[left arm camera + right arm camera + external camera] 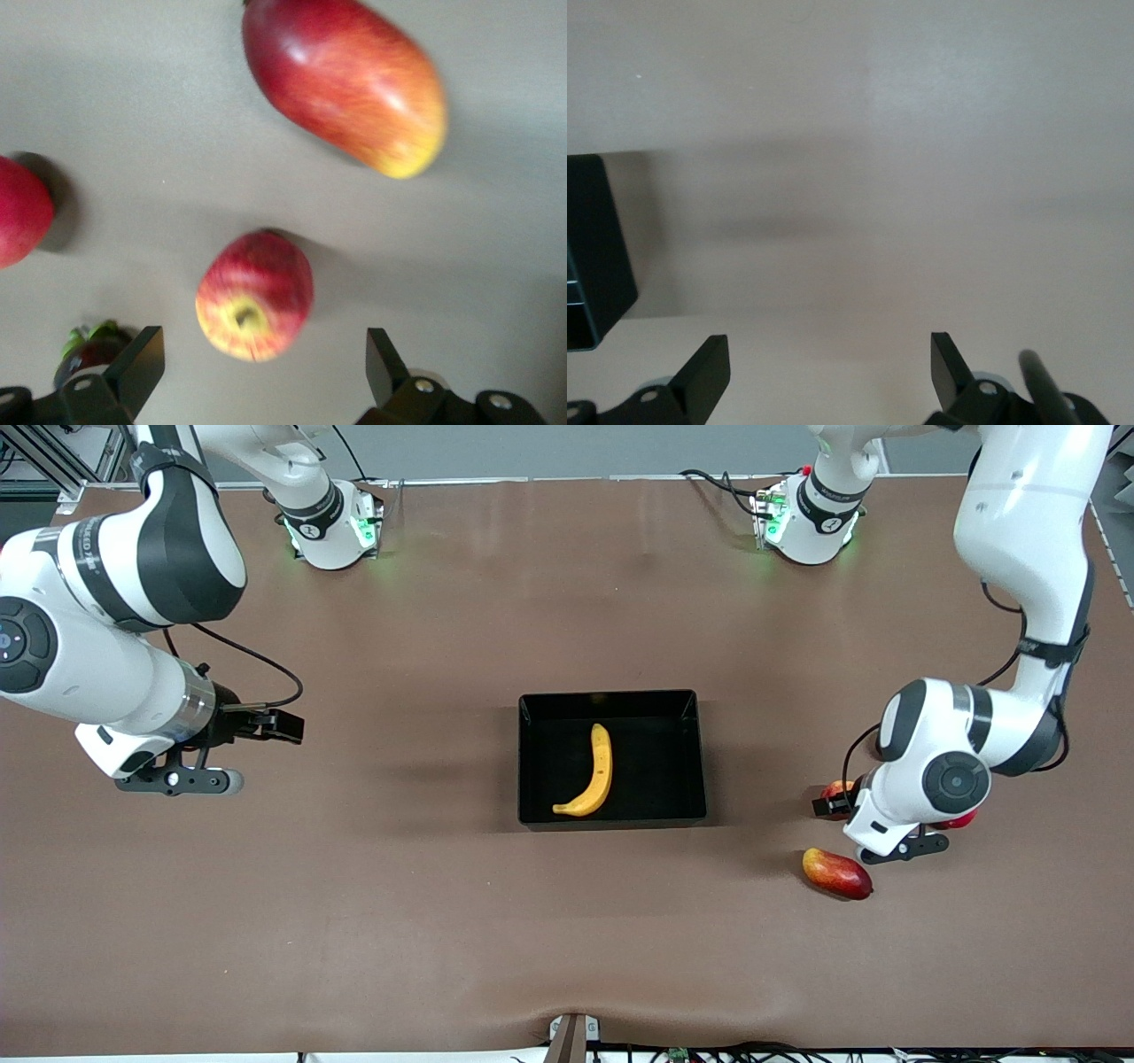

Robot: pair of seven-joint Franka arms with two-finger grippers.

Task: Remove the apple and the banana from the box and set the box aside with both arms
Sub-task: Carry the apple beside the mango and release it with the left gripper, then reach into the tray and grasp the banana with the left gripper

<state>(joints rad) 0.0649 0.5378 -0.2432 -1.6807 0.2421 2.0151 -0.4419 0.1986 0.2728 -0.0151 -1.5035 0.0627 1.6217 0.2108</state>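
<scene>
The black box (528,757) sits mid-table with the yellow banana (592,772) lying in it. The small red apple (837,788) lies on the table toward the left arm's end, mostly hidden under the left arm. In the left wrist view the apple (255,295) lies dimple-up just ahead of the open, empty left gripper (263,367), which hovers over it (899,849). The right gripper (177,781) hangs open and empty over bare table toward the right arm's end. Its wrist view shows its spread jaws (830,367) and a corner of the box (594,257).
An oval red-yellow mango (836,873) lies nearer the front camera than the apple, also in the left wrist view (345,80). A plain pinkish-red round fruit (959,820) lies beside the apple, half under the left arm (18,211). A dark item with green leaves (89,350) shows by one left finger.
</scene>
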